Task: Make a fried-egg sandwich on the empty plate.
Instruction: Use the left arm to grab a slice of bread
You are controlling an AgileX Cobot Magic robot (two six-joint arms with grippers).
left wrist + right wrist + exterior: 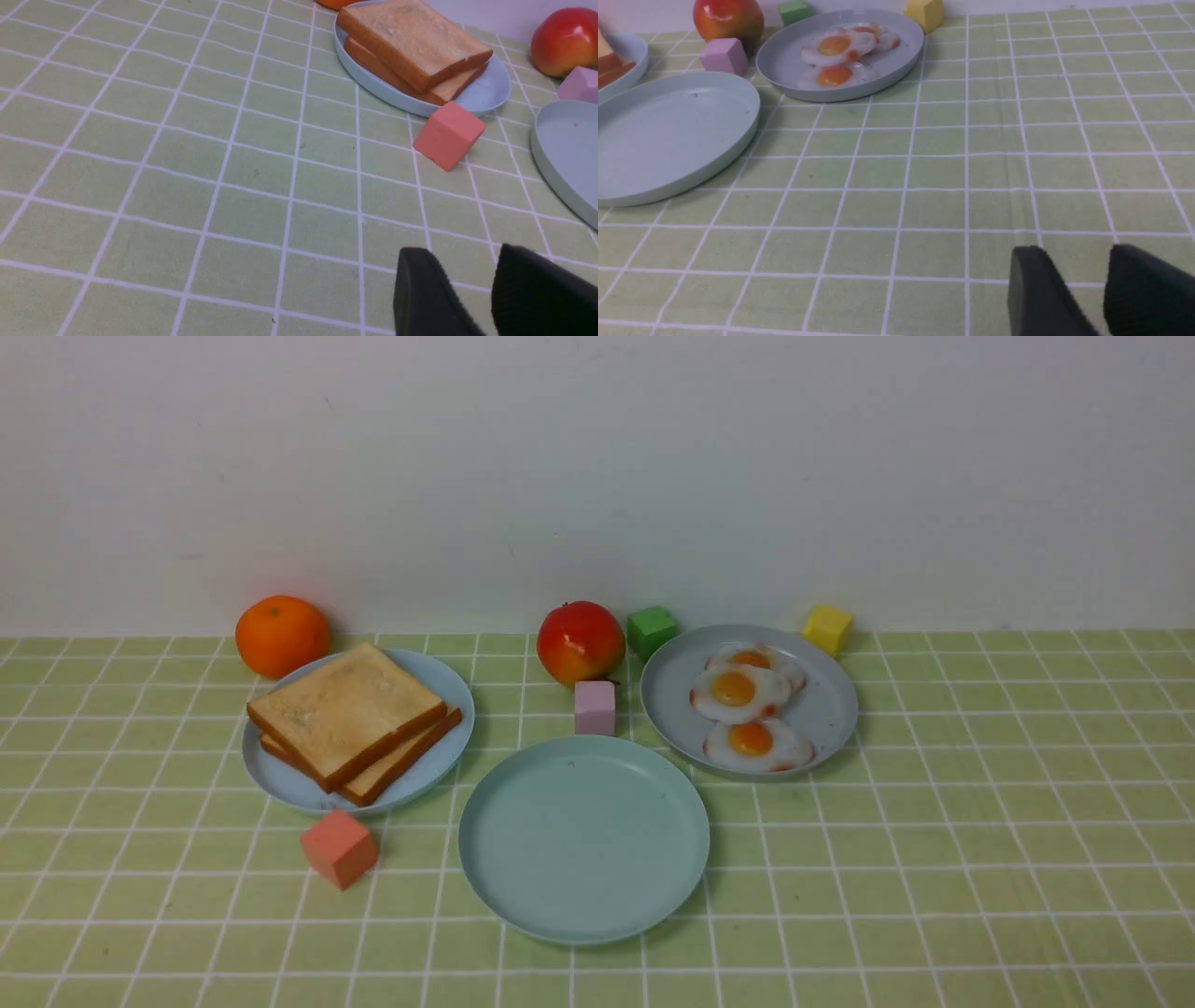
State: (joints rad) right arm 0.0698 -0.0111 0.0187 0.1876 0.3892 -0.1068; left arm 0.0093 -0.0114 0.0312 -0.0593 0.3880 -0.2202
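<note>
Here's the bench [980, 859] under its green checked cloth. The teal plate [583, 840] sits bare at centre, nearest the robot. Back left is the blue plate [446, 695], which carries the toast [345, 714]: two slices stacked, the top one skewed over the lower. Back right is the grey plate [826, 709], holding the eggs [742, 693], three of them overlapping in a row, yolks up.

A pink cube [595, 707] stands just behind the teal plate, with the apple [580, 642] right behind it. A green cube [651, 631] is beside the apple, at the grey plate's rear rim, and a yellow cube [827, 629] is at the far side of that rim. The orange [281, 635] is tucked behind the blue plate. A coral cube [339, 847] lies just in front of it, left of the teal plate.

The left claw [467, 261] hangs over bare cloth with its jaws parted and only cloth showing between them, well short of the coral cube. The right claw [1076, 254] is likewise parted over cloth, gripping nothing, well apart from the grey plate.
</note>
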